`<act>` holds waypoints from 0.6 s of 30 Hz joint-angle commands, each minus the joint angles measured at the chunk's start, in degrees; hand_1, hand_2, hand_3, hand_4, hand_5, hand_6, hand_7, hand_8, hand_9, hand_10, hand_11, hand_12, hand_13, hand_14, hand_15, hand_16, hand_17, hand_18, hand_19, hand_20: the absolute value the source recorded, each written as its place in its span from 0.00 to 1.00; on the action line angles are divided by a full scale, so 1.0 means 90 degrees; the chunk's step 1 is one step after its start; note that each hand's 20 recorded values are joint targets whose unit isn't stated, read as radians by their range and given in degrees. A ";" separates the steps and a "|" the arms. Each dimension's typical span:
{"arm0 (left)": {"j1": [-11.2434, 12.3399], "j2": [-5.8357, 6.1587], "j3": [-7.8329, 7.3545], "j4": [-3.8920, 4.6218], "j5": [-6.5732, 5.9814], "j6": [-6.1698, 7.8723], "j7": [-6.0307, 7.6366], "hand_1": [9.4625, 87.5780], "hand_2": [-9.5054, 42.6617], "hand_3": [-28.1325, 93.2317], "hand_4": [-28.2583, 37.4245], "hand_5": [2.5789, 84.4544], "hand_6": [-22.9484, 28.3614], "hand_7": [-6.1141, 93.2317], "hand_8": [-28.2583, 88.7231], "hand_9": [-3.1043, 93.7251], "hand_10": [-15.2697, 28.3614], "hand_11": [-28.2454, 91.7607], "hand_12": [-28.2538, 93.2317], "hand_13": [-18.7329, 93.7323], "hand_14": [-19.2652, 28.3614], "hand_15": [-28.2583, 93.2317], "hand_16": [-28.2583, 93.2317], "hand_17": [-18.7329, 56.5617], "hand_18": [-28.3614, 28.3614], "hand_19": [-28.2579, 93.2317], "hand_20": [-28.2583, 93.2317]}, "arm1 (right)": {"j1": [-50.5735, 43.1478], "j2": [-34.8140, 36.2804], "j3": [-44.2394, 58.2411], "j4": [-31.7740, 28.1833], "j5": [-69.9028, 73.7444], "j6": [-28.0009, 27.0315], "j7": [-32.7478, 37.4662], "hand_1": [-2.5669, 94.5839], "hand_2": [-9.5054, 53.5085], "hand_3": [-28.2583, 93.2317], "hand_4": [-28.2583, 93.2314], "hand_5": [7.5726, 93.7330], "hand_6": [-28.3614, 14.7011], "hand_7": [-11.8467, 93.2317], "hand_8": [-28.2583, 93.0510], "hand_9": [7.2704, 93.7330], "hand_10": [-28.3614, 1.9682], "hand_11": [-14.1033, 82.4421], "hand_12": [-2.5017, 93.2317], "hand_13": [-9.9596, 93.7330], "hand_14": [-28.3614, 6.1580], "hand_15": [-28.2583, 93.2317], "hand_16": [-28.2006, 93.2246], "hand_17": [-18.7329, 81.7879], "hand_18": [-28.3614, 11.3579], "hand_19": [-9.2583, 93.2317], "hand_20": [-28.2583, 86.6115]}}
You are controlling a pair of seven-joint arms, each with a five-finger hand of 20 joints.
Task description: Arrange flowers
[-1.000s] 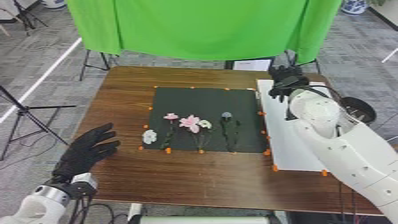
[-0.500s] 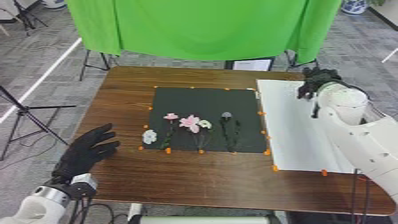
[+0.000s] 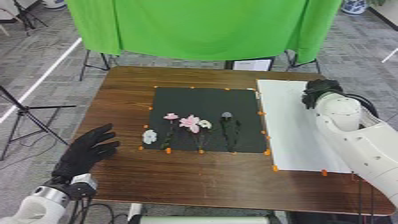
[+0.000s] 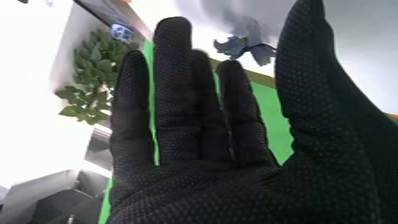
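No text, label, brand, number or sign can be read. On the white rectangular sheet with a dark border [image 3: 252,65], just beyond the far edge of the brown wooden counter [image 3: 124,185] and right of its middle, there are faint marks, too small to make out.

The lily-like flower [image 3: 190,123] is pink, the broad bloom [image 3: 149,136] white, the small blossom [image 3: 205,124] cream, the slim-stemmed flower head [image 3: 226,114] greyish blue. They show against a near-black mat [image 3: 209,102] dotted with orange along its edges, on a brown wood-grained table [image 3: 120,180]. The right hand [image 3: 321,91] wears finely dotted black.
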 commanded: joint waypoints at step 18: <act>-0.0020 -0.0007 0.0055 0.0045 0.0038 -0.0118 -0.0086 0.21 0.14 0.83 0.00 0.34 0.56 0.29 0.14 0.30 0.66 0.48 0.35 0.37 0.78 0.58 0.19 0.15 0.89 0.62 0.28 | -0.0290 0.0189 -0.0202 -0.0025 -0.0268 0.2260 0.0077 0.46 0.00 0.94 0.00 0.57 0.75 0.73 0.28 0.76 0.75 0.49 0.60 0.72 0.70 0.81 0.52 0.42 0.34 0.74 0.59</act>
